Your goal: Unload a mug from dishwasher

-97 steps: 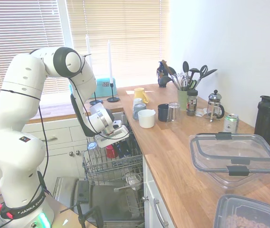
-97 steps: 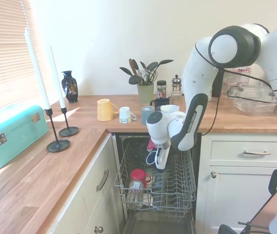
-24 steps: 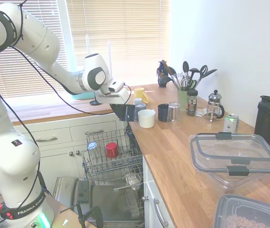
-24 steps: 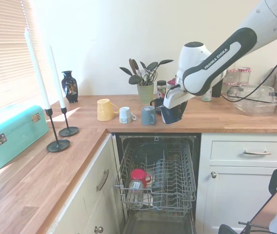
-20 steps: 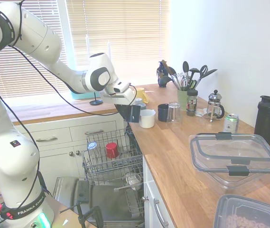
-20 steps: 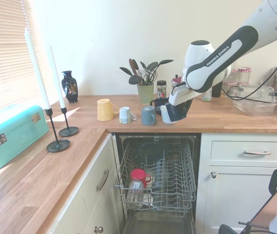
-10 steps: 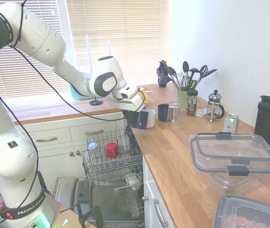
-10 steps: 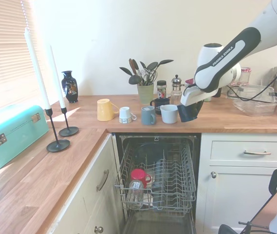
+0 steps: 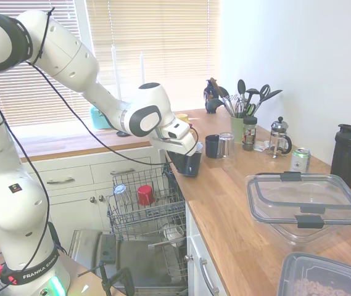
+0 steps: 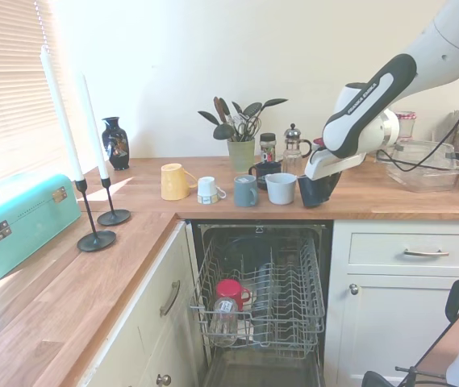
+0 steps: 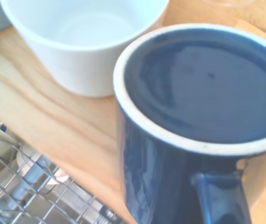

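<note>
Holding the mug clamped in the gripper just over the worktop beside the white cup, above the dishwasher, and likely handling as rigid, glossy, breakable ceramic, best pinched at the rim wall.

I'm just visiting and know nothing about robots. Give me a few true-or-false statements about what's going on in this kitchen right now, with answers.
1. The end effector holds the navy mug at the wooden counter. True.
2. The navy mug sits in the dishwasher rack. False: it is up at the counter.
3. A red mug is in the rack. True.
4. The white mug lies tipped over. False: it stands upright.
</note>
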`<state>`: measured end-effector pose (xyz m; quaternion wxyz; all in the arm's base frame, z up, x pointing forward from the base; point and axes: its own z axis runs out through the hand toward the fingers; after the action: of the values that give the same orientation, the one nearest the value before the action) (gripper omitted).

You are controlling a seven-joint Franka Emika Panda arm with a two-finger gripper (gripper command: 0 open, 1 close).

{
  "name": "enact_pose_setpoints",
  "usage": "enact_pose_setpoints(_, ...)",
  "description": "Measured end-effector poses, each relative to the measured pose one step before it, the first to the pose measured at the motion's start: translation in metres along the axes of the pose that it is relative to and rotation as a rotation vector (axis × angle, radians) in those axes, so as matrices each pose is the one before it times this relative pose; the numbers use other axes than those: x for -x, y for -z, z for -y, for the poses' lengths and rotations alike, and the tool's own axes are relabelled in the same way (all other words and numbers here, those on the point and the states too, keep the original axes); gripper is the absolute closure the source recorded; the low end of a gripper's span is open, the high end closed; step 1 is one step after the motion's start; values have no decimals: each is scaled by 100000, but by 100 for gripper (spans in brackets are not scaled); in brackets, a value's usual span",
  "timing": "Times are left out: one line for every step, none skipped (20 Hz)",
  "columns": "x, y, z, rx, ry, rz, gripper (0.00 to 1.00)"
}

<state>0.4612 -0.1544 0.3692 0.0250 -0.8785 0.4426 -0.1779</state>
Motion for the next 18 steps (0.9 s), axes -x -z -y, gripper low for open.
enact_pose_setpoints(-445, -361, -32, 1, 228, 400, 100)
enact_pose_setpoints(-478, -417, -65, 80, 156, 357, 100)
enact_pose_setpoints(-464, -523, -95, 230, 261, 489, 100)
enact_pose_setpoints(-369, -570, -89, 395, 280, 519, 100)
enact_pose_setpoints(-282, -712, -130, 494, 96, 743, 100)
enact_pose_setpoints(-333, -704, -140, 461, 210, 428, 100)
enact_pose_setpoints(-560, -326, -59, -71, -18, -314, 100)
enact_pose_setpoints(-595, -127, -39, 77, 165, -441, 100)
enact_pose_setpoints(-523, -139, -92, 231, 74, -413, 100)
enact_pose_setpoints(-504, -95, -128, 197, -370, -232, 0)
enact_pose_setpoints(-375, -79, -88, -12, -695, 429, 0)
enact_pose_setpoints(-233, -25, -3, -303, 182, 1377, 0)
enact_pose_setpoints(-172, 18, 17, -317, 803, 1765, 0)
enact_pose_setpoints(-143, -4, -6, -29, 415, 1228, 0)
enact_pose_setpoints(-113, 25, -8, -29, 331, 695, 0)
enact_pose_setpoints(-59, 19, 24, 110, 114, 337, 0)
enact_pose_setpoints(-8, -2, -18, 39, -29, 49, 0)
enact_pose_setpoints(-3, 1, -4, 16, 22, -11, 0)
